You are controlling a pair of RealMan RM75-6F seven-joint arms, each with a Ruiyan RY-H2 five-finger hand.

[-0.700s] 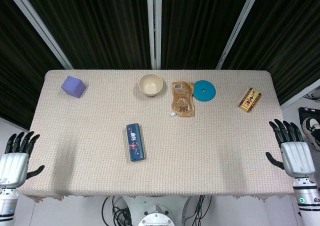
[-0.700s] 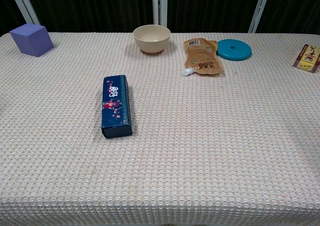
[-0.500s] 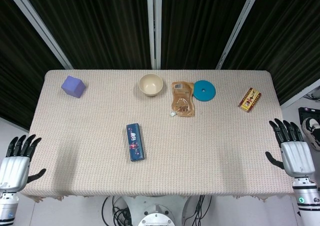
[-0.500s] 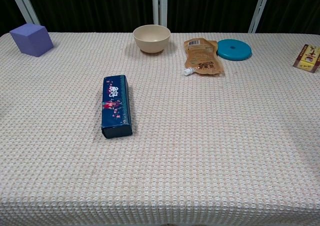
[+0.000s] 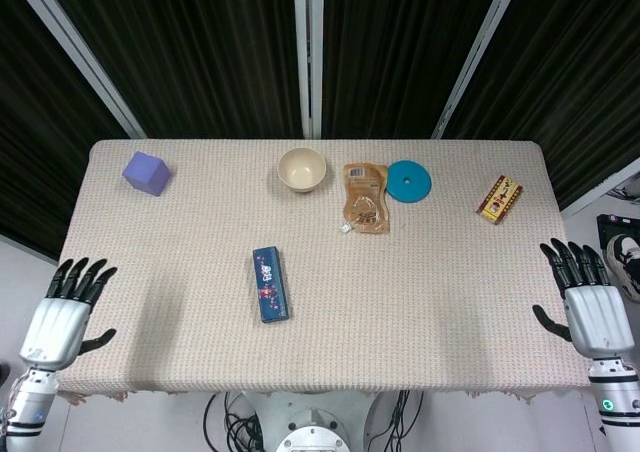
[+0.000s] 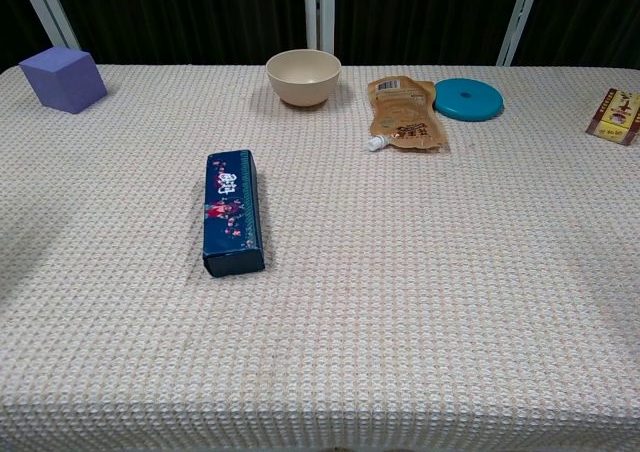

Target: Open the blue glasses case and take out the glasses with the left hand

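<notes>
The blue glasses case [image 5: 270, 284] lies closed on the tabletop [image 5: 430, 272], in front of the cream bowl [image 5: 302, 169] and a little to its left. Its long axis runs from the near edge toward the far edge, only slightly turned. The left robot hand [image 5: 62, 319] is at the left edge of the tabletop, empty, fingers spread; the case lies to its right and a bit farther in. The right robot hand [image 5: 592, 309] is also empty and spread, well apart from the case, so I think the left one is nearer.

Printed characters on the blue case and the brown pouch.
</notes>
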